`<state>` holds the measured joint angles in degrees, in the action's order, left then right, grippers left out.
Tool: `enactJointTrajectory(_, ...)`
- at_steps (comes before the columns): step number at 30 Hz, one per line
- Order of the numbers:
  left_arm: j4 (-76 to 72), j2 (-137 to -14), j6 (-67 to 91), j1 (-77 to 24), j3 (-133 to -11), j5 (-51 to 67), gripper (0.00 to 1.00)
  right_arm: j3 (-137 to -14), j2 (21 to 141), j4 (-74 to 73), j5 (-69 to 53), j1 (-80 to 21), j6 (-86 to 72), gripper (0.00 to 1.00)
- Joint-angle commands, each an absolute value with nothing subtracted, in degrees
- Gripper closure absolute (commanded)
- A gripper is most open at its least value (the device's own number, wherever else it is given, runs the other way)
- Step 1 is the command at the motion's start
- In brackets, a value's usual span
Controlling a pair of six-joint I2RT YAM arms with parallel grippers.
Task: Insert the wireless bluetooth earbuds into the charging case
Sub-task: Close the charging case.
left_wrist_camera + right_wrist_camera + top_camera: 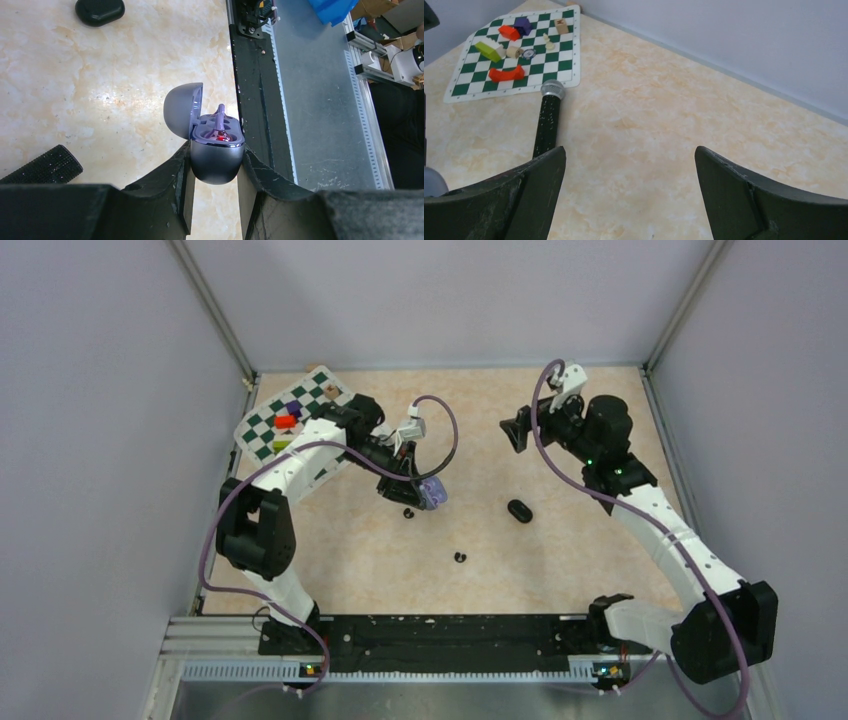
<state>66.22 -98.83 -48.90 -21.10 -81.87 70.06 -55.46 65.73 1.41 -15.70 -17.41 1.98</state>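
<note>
At the far left of the table [560, 570] lies a checkered chess mat [290, 420] with small coloured blocks and pieces on it, and a black microphone [546, 125] with a silver head lies just beside its near edge. The left gripper [216, 152] pinches the pale purple charging case [217, 167] by its body, one finger on each side, and holds it above the table. The lid [181, 109] of this case stands open. Inside, a pale purple earbud [220, 116] sits in one well with its stem sticking out; I cannot tell whether the other well is filled. Just below the case in the top view, one black earbud [408, 513] lies on the table, and a second black earbud [460, 558] lies nearer to the arm bases. To the right of them rests a closed black charging case [519, 511]. The right gripper [630, 155] hangs over the far right part of the table, its fingers spread wide with nothing between them.
</note>
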Motion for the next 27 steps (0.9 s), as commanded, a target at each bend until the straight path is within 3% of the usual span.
enactJointTrajectory(1,67.5,-96.5,-51.9,-21.0,-81.8,73.0,1.00,-52.6,66.4,9.0,-23.6,-16.9,0.9,0.01)
enactJointTrajectory(11,71.7,-97.2,-56.6,-20.9,-82.6,74.3,1.00,-53.0,74.7,9.4,-44.1,-17.2,-5.4,0.01)
enactJointTrajectory(27,72.6,-97.8,-57.8,-21.0,-82.4,74.8,1.00,-53.0,79.1,9.1,-43.6,-24.4,-3.2,0.01)
